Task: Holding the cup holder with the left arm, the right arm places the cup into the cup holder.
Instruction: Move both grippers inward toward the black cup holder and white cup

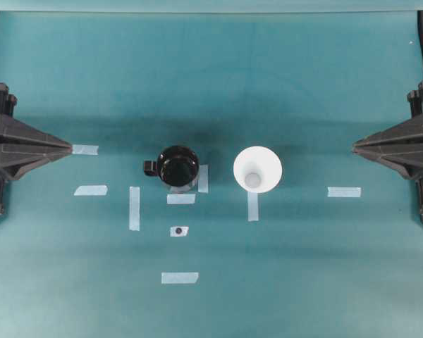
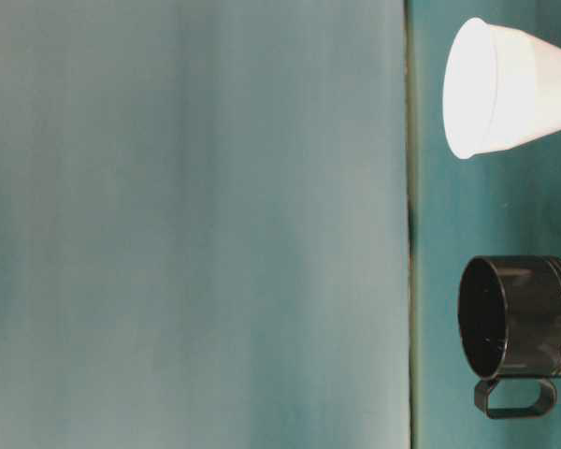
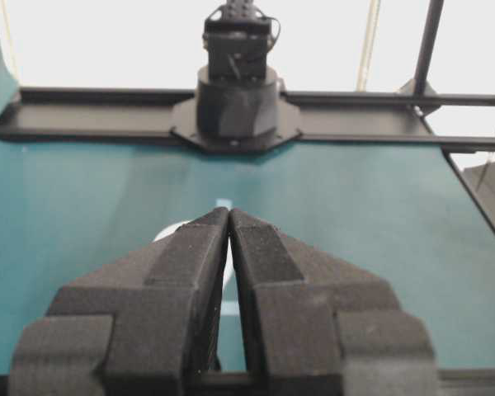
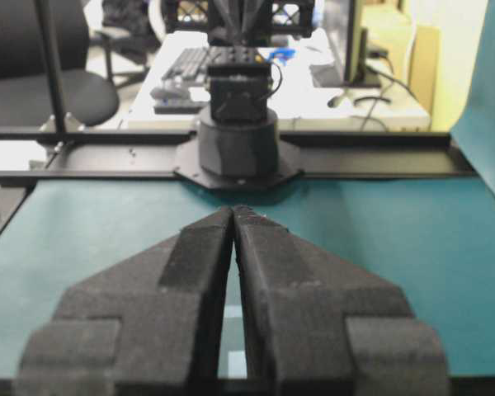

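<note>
On the teal tabletop [image 1: 211, 77] nothing is started: the left gripper [image 1: 69, 148] and right gripper [image 1: 354, 146] rest pinched closed and empty at the edges, well apart from the cup holder [image 1: 178, 164] and white cup [image 1: 257, 169] between them, so each must open and reach inward.

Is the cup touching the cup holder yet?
Apart. The overhead view shows bare teal cloth between the cup and the cup holder.

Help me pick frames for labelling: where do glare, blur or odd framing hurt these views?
Overhead: sharp, even light, cup slightly blown out. Table-level: turned sideways, cup holder cut at the edge. Left wrist: background washed out white, left claw soft. Right wrist: right claw blurred, background clear.
</note>
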Tool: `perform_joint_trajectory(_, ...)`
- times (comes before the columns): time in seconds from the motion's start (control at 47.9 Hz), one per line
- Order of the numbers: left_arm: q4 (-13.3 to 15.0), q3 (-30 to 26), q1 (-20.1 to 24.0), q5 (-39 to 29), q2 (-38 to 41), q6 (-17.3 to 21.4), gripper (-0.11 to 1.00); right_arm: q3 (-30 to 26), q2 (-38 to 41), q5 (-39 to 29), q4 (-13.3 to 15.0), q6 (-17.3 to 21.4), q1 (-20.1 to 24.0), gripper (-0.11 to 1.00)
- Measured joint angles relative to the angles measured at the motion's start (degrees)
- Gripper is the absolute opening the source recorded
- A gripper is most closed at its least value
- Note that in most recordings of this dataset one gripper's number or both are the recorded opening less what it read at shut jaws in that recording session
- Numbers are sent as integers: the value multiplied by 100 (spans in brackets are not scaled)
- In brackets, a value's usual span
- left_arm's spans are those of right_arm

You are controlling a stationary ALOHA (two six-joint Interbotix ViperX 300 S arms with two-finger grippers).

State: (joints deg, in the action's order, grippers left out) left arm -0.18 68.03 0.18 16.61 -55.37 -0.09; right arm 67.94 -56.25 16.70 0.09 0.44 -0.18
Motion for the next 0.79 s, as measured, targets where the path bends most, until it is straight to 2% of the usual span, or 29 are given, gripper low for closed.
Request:
perform_joint_trajectory(0.063, -9, -26, 0, 0, 62, -167, 10, 26, 0, 35, -18, 0, 0, 17)
perform_joint_trajectory(0.125, -18, -79, 9, 0, 255, -413, 4, 141, 0, 158, -79, 62, -18, 8)
perform_joint_trajectory(0.209, -35, -149, 9, 0, 536, -606, 3, 264, -18, 387, -193, 290, -35, 3)
perform_joint_trajectory(0.313, -35, -290, 9, 0, 853, -615, 3, 343, -88, 642, -237, 677, -44, 2)
perform_joint_trajectory(0.397, -44, -396, 18, -44, 1090, -615, 3, 352, -97, 589, -237, 870, -44, 2)
perform_joint_trajectory(0.501, -44, -545, 18, -352, 1397, -615, 3, 352, -97, 149, -255, 1037, -88, 2)
perform_joint_trajectory(0.794, -79, -1011, 18, -1600, 1916, -536, 3, -272, 123, -1978, -255, 1424, -457, 2)
